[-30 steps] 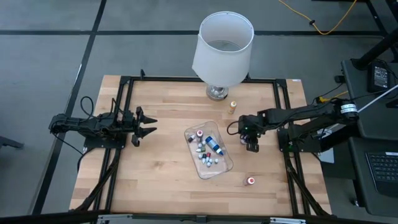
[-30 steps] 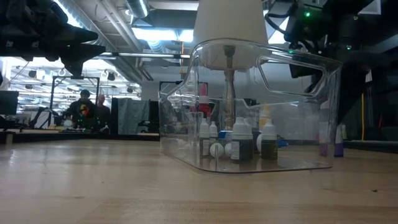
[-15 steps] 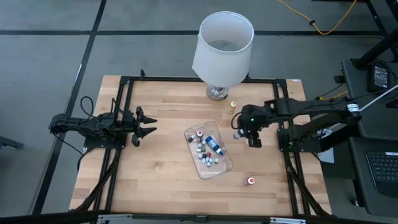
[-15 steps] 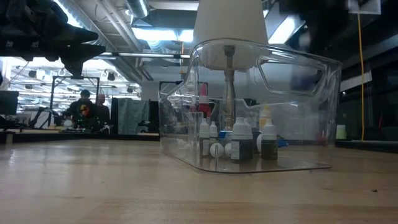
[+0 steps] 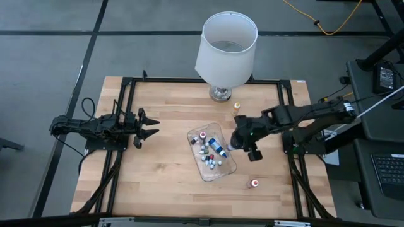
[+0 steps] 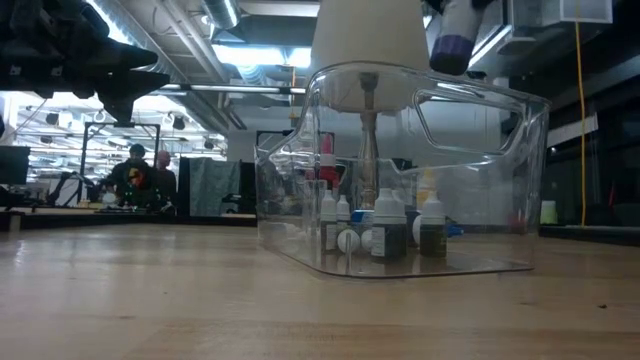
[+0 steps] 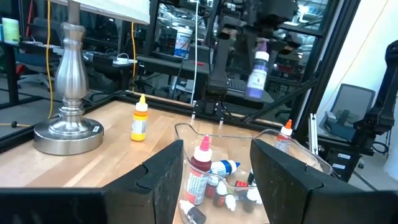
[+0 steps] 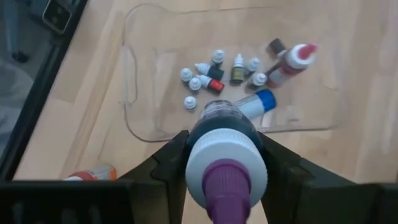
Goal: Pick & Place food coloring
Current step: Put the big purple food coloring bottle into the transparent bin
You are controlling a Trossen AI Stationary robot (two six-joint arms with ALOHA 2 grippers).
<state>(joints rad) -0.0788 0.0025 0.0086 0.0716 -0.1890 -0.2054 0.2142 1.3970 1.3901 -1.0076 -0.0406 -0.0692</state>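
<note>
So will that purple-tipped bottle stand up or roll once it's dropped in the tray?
The bottle hangs upright in the right pincer over the tray. It looks narrow and round, so it will probably tip and roll. The small bottles inside would likely stop it.

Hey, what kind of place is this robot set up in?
Probably a robotics lab or workshop: a wooden table in a black metal frame, exposed ceiling ducts, and people at benches behind.

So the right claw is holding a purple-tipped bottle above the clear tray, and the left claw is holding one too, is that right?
Not quite. The right claw does hold the purple-tipped bottle above the clear tray, but the left claw is empty and open, parked at the table's left side, as the high view shows.
</note>
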